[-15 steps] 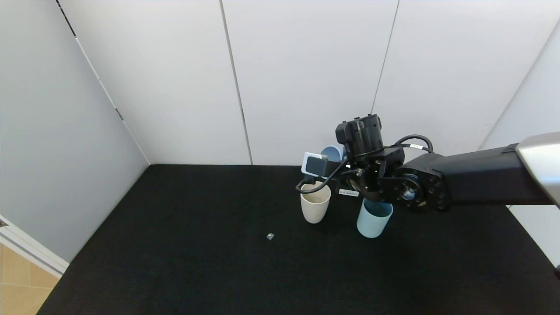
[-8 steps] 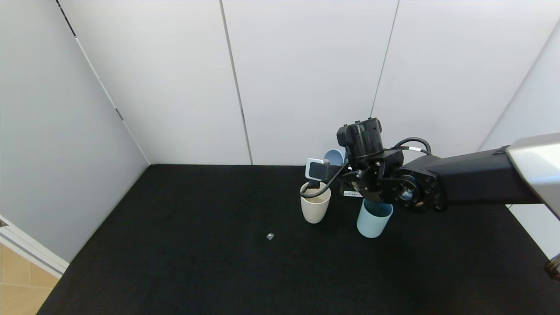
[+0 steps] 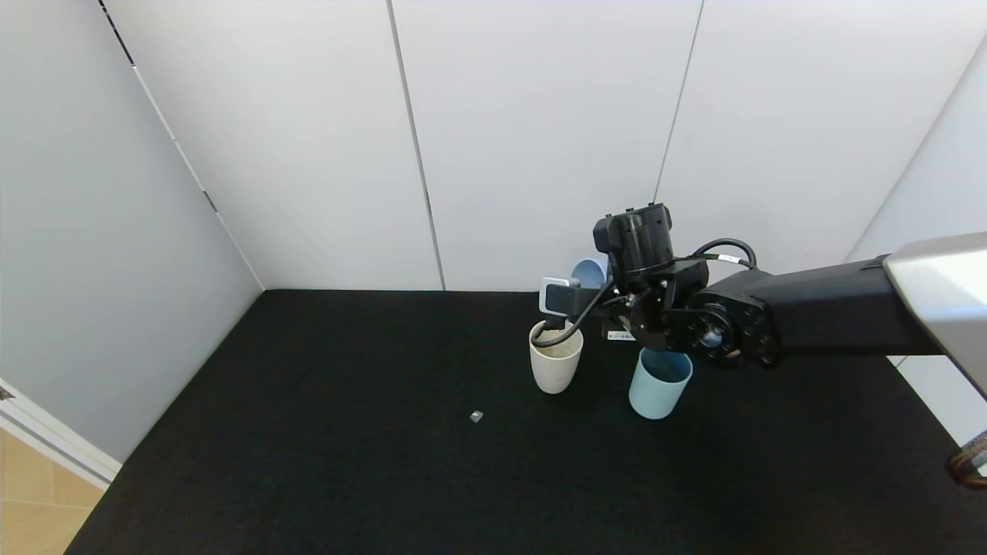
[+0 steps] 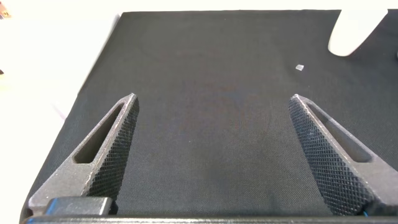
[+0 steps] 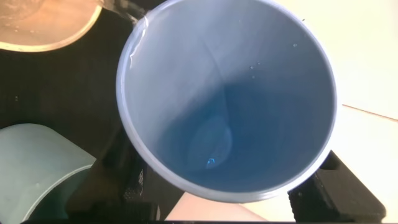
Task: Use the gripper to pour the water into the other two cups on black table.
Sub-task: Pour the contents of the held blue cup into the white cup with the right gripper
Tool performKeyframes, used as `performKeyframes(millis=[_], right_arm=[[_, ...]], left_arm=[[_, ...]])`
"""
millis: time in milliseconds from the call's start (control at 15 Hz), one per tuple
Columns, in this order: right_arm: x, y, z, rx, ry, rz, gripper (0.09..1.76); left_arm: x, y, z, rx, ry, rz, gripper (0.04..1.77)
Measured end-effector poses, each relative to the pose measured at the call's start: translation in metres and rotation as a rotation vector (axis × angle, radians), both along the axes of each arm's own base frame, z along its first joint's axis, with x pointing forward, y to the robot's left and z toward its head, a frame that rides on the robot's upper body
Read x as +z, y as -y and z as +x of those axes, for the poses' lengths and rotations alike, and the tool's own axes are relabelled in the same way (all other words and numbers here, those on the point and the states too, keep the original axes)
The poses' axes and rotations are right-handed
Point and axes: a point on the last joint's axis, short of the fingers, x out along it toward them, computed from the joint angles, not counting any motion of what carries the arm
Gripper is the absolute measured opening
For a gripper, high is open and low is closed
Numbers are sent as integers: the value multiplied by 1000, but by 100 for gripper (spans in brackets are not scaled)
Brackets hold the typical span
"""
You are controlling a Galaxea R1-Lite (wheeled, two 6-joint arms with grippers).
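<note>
Light blue and tilted, the big cup (image 3: 589, 272) sits in the right gripper (image 3: 597, 297), held above and just behind the cream cup (image 3: 555, 362), its mouth turned toward the robot. In the right wrist view the blue cup (image 5: 227, 99) fills most of the picture; its inside looks nearly drained, with a few droplets on the wall, and the jaws are closed on its sides. The cream cup's rim (image 5: 46, 25) shows beside the blue lip, and the teal cup (image 5: 37, 171) lies on the other side, below it.

Against a second ago, the right arm has drawn slightly back toward the robot and the grey-white finger block now hangs closer over the cream cup's far rim — a small shift. The blue cup shows about as much as before. Both standing cups and the small grey speck (image 3: 476, 416) are where they were.

The teal cup (image 3: 660, 382) stands upright to the right of the cream one, apart from it, partly under the arm's round joint. Both are on the black table (image 3: 308, 462), in its far right part, near the back wall but not touching it.

The table's left half and all of its near side lie open — only the speck sits there, in front of the cream cup. The left gripper (image 4: 211, 143) hovers well above that open cloth, jaws spread wide and holding nothing, with the table's left edge close by.
</note>
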Motion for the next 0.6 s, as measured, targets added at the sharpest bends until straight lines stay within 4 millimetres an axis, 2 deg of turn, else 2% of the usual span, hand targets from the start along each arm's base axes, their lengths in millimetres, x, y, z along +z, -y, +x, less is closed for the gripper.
performKeyframes(millis=[600], right_arm=[[8,-2,5,25,29,-63,125]], left_arm=[[0,0,0,0,0,0,172]])
